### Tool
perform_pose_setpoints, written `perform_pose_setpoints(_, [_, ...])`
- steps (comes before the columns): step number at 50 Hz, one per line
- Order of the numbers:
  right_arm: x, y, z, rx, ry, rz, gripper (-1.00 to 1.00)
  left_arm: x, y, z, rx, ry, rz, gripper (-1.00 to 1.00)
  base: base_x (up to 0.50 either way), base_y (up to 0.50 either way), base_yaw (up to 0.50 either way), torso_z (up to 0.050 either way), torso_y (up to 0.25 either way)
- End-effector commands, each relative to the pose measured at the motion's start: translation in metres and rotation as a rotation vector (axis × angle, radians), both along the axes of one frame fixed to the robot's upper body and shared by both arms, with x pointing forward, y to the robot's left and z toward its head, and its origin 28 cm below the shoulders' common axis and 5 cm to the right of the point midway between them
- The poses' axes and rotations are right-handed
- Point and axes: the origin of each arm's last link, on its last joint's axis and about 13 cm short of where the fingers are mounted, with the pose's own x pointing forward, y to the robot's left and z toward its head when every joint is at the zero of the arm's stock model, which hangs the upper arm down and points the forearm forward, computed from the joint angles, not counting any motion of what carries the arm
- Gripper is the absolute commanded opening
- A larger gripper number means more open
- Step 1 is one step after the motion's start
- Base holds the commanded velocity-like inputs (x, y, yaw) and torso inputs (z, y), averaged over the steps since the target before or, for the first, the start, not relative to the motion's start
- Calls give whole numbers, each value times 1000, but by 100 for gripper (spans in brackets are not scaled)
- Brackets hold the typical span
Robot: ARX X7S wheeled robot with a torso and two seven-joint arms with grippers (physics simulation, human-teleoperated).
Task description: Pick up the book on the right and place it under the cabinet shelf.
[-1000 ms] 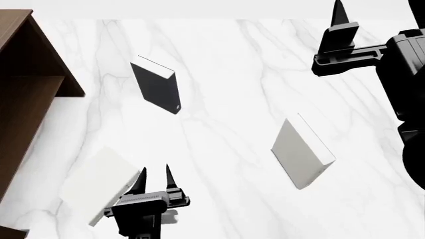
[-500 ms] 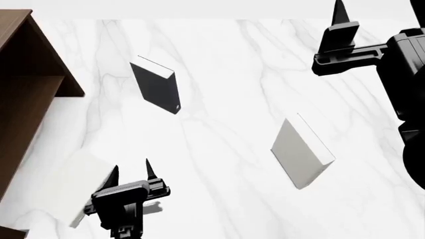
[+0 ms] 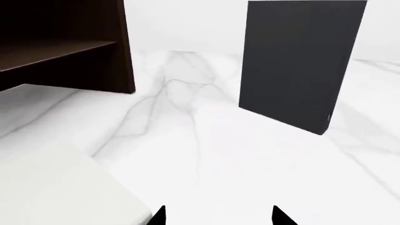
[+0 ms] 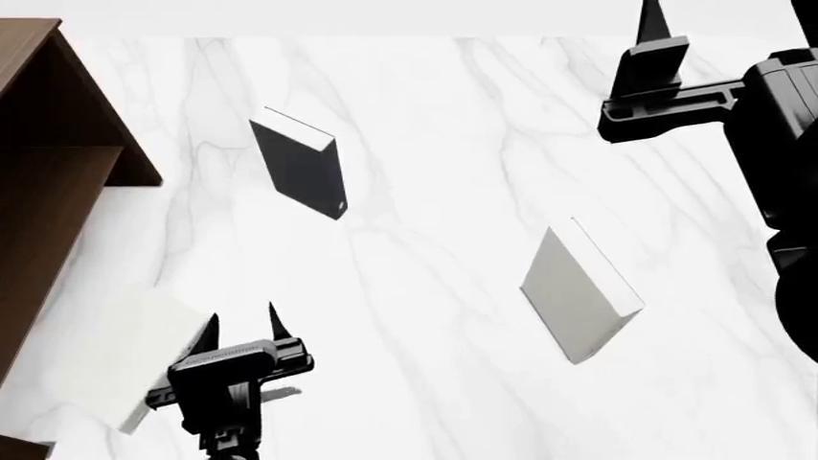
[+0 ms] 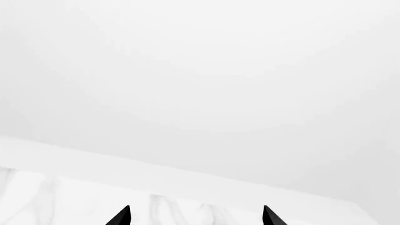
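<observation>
My left gripper (image 4: 239,328) is wide open, with nothing between its fingers. My book, the thin, flat, off-white hardcover book (image 4: 122,359), lies on the white marble table (image 4: 435,144). It is just beside the big dark brown wooden cabinet (image 4: 52,172), in front of its open side.

The book is not between my fingers. It lies just outside the finger nearer the cabinet, so close that I cannot tell if they touch. Its long side seems to run about the same way as the cabinet's front edge.

I think the next move is to get the book the rest of the way under the shelf. The path from the book to the cabinet looks free. My left arm is the near one.

My right gripper (image 5: 195,216) is open too. It hangs far from the cabinet, at the other side of the table, and holds nothing.

A black book (image 4: 301,172) stands a bit out from the cabinet's far corner. A grey book (image 4: 576,292) stands much further from the cabinet. Neither one is in my way.
</observation>
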Motion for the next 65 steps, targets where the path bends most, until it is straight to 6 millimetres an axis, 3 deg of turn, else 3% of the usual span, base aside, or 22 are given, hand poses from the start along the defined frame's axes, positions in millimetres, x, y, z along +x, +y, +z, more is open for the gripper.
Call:
perform_pose_setpoints(1, [-1, 0, 0, 0, -1, 1, 100, 2, 31, -8, -60, 88, 72, 100, 0, 0, 0, 0, -11])
perform_pose_setpoints(65, [1, 3, -1, -8, 5, 8, 100, -4, 80, -10, 21, 107, 245, 100, 0, 0, 0, -1, -3])
